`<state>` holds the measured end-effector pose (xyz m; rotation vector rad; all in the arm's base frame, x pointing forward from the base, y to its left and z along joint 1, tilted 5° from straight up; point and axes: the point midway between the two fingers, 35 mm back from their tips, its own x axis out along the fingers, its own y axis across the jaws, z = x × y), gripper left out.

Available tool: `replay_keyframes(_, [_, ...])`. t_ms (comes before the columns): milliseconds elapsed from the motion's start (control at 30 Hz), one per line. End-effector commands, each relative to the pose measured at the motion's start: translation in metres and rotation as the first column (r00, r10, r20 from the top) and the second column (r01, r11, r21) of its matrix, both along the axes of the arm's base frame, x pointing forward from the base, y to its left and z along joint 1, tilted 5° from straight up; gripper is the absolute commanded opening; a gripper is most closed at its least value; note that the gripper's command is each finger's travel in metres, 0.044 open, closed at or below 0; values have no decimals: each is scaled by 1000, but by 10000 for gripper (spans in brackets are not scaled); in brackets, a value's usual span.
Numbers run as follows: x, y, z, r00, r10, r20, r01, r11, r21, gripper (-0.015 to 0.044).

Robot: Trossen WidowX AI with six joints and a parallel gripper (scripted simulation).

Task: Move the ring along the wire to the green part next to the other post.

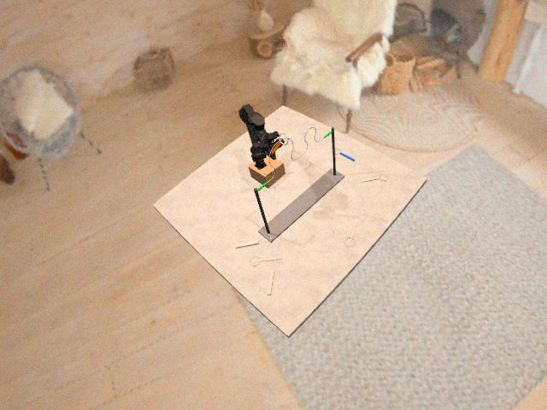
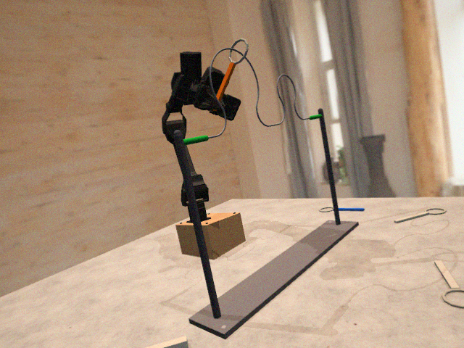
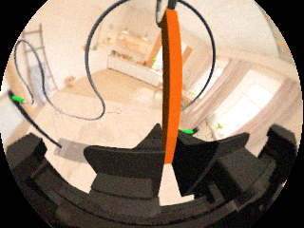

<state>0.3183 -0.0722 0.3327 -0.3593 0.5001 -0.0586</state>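
Observation:
My gripper [image 2: 218,99] [image 3: 161,125] is shut on the orange handle [image 1: 277,147] [image 2: 226,80] [image 3: 173,81], near its lower end. The handle tilts, with the ring [image 2: 243,39] at its upper end. The ring is around the grey wire [image 1: 292,157] [image 2: 268,125] [image 3: 86,57] near the top of the tall first arch; whether they touch cannot be told. The green part [image 1: 262,186] [image 2: 196,140] [image 3: 187,131] by the near post [image 1: 261,212] [image 2: 202,251] and the green part [image 1: 328,134] [image 2: 315,117] [image 3: 16,99] by the far post [image 1: 333,152] [image 2: 329,168] are both bare.
Beyond the arch the wire dips, then rises in a narrower hump before the far post. The posts stand on a grey base [image 1: 304,201] [image 2: 277,265]. A blue-handled ring [image 1: 347,156] [image 2: 350,209] and several pale sticks and rings lie on the table.

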Motion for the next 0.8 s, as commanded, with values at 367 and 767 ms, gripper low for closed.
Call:
replay_keyframes(367, [0, -7, 2, 1000, 9, 29, -3, 980, -198, -150])
replay_keyframes(767, [1, -11, 5, 999, 20, 49, -2, 940, -341, -150])
